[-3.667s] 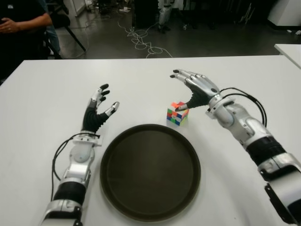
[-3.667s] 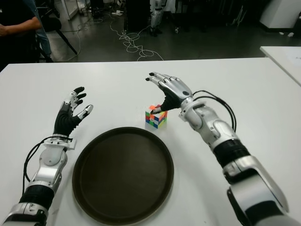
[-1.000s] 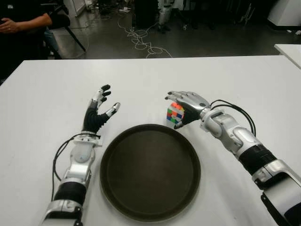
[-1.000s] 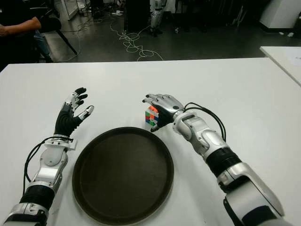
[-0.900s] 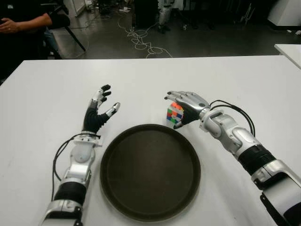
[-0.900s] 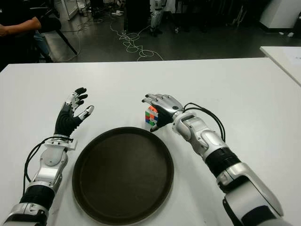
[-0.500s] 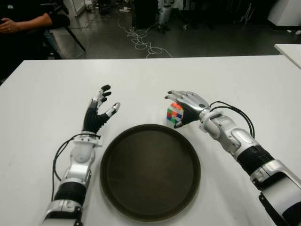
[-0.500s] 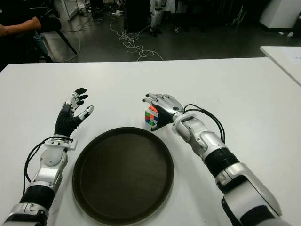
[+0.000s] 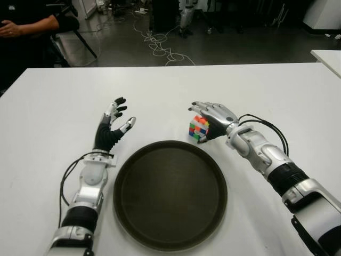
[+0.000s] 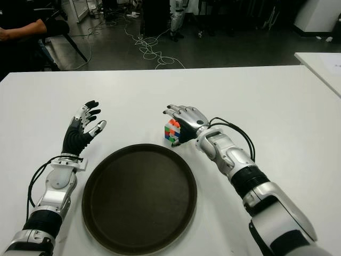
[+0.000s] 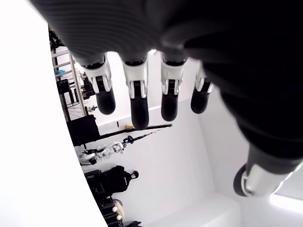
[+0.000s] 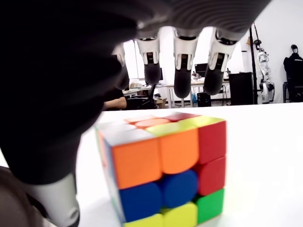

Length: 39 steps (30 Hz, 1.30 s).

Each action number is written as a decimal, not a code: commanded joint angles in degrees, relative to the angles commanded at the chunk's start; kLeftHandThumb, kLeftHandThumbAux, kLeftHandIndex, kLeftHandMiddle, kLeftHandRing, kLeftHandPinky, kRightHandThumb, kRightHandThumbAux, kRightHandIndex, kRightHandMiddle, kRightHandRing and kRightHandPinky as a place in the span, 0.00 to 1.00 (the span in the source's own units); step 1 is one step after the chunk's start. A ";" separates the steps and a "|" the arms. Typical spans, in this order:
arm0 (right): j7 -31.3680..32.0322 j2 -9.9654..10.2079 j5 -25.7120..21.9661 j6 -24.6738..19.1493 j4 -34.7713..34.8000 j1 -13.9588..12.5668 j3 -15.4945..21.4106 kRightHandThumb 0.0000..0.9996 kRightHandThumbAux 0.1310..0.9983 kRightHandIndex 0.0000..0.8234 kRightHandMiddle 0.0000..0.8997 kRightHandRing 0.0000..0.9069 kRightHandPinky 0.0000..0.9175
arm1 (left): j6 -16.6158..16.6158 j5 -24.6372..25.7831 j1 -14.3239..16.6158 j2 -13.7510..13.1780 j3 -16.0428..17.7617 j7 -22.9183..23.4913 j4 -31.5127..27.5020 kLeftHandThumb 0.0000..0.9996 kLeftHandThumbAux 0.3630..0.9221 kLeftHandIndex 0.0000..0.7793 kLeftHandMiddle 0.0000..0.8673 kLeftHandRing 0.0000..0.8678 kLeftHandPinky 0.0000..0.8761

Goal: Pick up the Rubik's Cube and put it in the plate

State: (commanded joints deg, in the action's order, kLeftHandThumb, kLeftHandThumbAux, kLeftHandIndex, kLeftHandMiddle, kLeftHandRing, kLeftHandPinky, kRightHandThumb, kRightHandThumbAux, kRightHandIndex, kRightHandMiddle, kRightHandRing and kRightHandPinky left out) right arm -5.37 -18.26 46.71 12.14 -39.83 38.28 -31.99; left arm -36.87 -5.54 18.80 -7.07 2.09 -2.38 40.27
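Note:
The Rubik's Cube [image 9: 200, 127] stands on the white table [image 9: 266, 90] just beyond the far right rim of the round dark plate [image 9: 170, 194]. My right hand [image 9: 197, 121] arches over the cube from the right. In the right wrist view its fingers [image 12: 182, 71] reach out above the cube [image 12: 165, 165] with a gap, and the thumb [image 12: 57, 203] sits low beside it. I see no finger pressed on the cube. My left hand [image 9: 112, 125] is raised left of the plate, fingers [image 11: 137, 94] spread and holding nothing.
A seated person [image 9: 21, 26] is at the far left behind the table. Cables [image 9: 160, 45] lie on the floor beyond the far edge. A second white table [image 9: 327, 56] shows at the far right.
Since 3.7 s ago my right hand has come down and cupped over the cube. In the last second it barely shifted. The cube, the plate and my left hand stay in place.

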 joint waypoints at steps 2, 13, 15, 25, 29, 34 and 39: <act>-0.09 0.01 -0.03 0.03 -0.03 0.02 0.01 0.00 0.76 0.10 0.10 0.14 0.20 | 0.06 -0.04 -0.02 0.03 0.00 -0.07 -0.07 0.06 0.39 0.14 0.17 0.15 0.10; -0.88 0.33 -0.43 0.40 -2.04 0.66 0.32 0.00 0.76 0.11 0.11 0.15 0.20 | -0.02 -0.11 -0.13 0.04 -0.04 -0.08 -0.20 0.07 0.40 0.14 0.16 0.13 0.08; -0.99 0.36 -0.53 0.45 -2.78 0.97 0.43 0.00 0.76 0.11 0.11 0.15 0.20 | -0.04 -0.10 -0.10 0.04 -0.03 -0.09 -0.18 0.07 0.41 0.14 0.16 0.14 0.10; -2.24 1.19 -1.29 0.60 -6.11 1.94 1.05 0.00 0.74 0.11 0.11 0.16 0.21 | -0.18 -0.49 -0.06 -0.16 -0.10 -0.30 -0.03 0.07 0.42 0.14 0.16 0.13 0.09; -2.40 1.40 -1.71 1.08 -6.82 2.12 1.31 0.00 0.74 0.11 0.11 0.16 0.22 | -0.17 -0.37 -0.09 -0.13 -0.10 -0.13 -0.08 0.07 0.42 0.12 0.15 0.12 0.08; -3.12 1.39 -1.72 1.90 -7.83 2.41 1.37 0.00 0.76 0.13 0.12 0.17 0.23 | -0.23 0.03 -0.01 0.14 -0.05 0.08 -0.08 0.07 0.42 0.11 0.15 0.12 0.09; -3.66 1.47 -1.48 1.85 -9.07 2.98 1.32 0.00 0.78 0.14 0.13 0.18 0.24 | -0.36 -0.31 0.08 0.21 -0.08 -0.45 0.13 0.06 0.41 0.12 0.15 0.12 0.09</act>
State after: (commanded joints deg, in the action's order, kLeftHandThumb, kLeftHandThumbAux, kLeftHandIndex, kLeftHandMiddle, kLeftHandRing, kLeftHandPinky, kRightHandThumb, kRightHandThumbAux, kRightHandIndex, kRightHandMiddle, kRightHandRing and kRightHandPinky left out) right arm -9.03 -16.79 45.22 13.99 -48.90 41.26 -30.68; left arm -37.23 -5.85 18.88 -6.86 2.01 -2.83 40.39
